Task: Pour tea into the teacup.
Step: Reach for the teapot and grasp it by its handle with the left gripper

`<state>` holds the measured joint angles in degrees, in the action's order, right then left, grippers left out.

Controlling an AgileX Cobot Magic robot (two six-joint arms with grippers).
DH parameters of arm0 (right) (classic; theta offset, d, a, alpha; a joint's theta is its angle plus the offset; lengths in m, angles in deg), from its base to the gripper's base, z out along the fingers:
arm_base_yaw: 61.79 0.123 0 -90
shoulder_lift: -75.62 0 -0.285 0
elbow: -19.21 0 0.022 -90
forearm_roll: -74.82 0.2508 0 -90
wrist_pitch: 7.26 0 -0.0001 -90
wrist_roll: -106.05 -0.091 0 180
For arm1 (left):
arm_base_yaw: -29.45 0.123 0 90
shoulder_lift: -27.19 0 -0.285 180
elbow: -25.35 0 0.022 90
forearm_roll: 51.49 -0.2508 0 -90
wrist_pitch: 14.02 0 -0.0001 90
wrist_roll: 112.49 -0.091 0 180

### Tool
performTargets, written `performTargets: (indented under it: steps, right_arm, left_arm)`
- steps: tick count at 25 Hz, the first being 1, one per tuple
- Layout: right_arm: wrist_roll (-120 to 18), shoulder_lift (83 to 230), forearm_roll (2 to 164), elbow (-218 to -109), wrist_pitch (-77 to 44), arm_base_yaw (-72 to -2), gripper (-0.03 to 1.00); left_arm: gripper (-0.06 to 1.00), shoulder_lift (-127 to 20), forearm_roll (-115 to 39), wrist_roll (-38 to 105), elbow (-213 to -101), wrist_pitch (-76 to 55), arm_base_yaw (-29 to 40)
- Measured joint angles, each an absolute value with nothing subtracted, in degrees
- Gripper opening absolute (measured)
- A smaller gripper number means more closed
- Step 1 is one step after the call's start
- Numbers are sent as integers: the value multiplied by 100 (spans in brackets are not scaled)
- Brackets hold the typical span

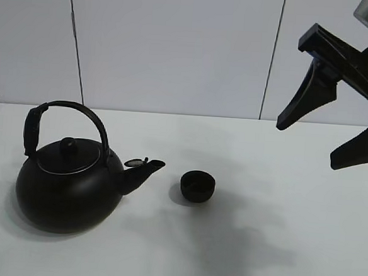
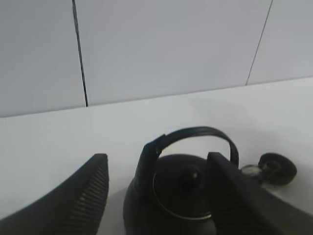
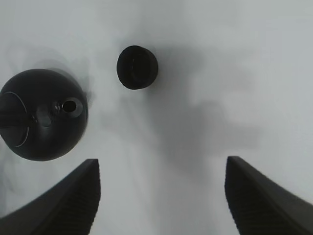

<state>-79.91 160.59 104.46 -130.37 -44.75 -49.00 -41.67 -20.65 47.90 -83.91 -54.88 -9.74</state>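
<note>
The kettle (image 1: 66,190) stands at the near left of the worktop (image 1: 289,259). Its spout (image 1: 145,170) points right at the teacup (image 1: 198,186), which sits a little farther back, just beside the spout tip but not touching it. A plain tilt should likely carry tea in. The arched handle (image 1: 65,114) stands upright, free to take. The left hand (image 2: 156,157) faces it, spread wide and empty. Far right, the right hand (image 1: 306,146) hangs high, also wide and holding nothing.
</note>
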Motion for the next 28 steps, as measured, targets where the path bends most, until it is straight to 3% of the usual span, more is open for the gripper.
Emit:
performTargets:
  steps: [13,28]
  right_arm:
    - [-7991,16059,10446,-13037,-4467,-4900,49]
    - [-7991,16059,10441,-13037,-4456,-4900,49]
  left_arm:
    - [42,-6995,-2591,6187,-8409,-7777,-974]
    - [42,-7920,-3222,6636,-9066,-7920,-435]
